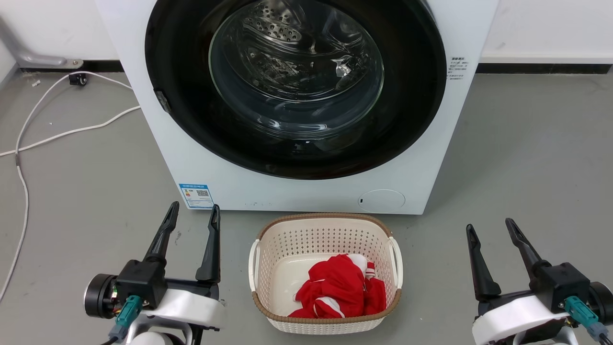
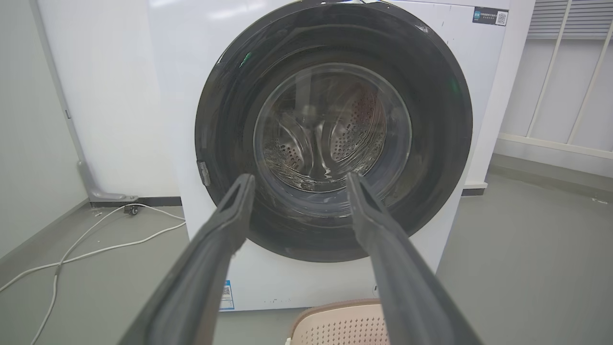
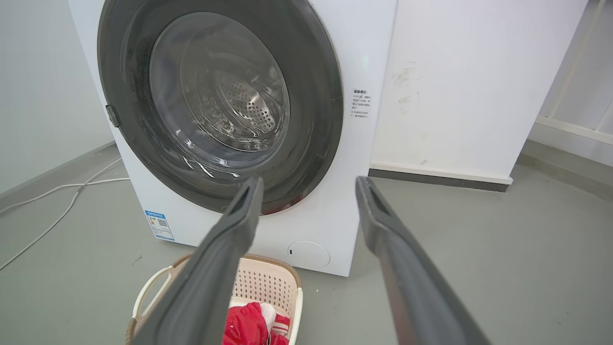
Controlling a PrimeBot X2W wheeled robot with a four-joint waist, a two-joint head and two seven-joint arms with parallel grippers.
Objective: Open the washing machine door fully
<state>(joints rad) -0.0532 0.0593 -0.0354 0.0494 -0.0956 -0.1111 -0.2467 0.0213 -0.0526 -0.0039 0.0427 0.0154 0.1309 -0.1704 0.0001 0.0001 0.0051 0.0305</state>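
Observation:
The white washing machine (image 1: 306, 191) (image 2: 182, 96) (image 3: 368, 57) stands straight ahead. Its round glossy black door (image 1: 191, 96) (image 2: 445, 139) (image 3: 316, 120) lies shut flat against the front, the clear glass bowl (image 1: 297, 72) showing the steel drum behind. A small grey latch tab (image 1: 162, 99) (image 2: 203, 172) (image 3: 113, 115) sits on the door's left rim. My left gripper (image 1: 194, 211) (image 2: 297, 184) hovers open at lower left, well short of the machine. My right gripper (image 1: 491, 227) (image 3: 309, 187) is open at lower right, holding nothing.
A cream laundry basket (image 1: 268, 239) (image 3: 268, 282) with red-and-white cloth (image 1: 342, 287) sits on the grey floor between my grippers, just before the machine. White cables (image 1: 28, 143) trail across the floor at the left. White walls stand behind.

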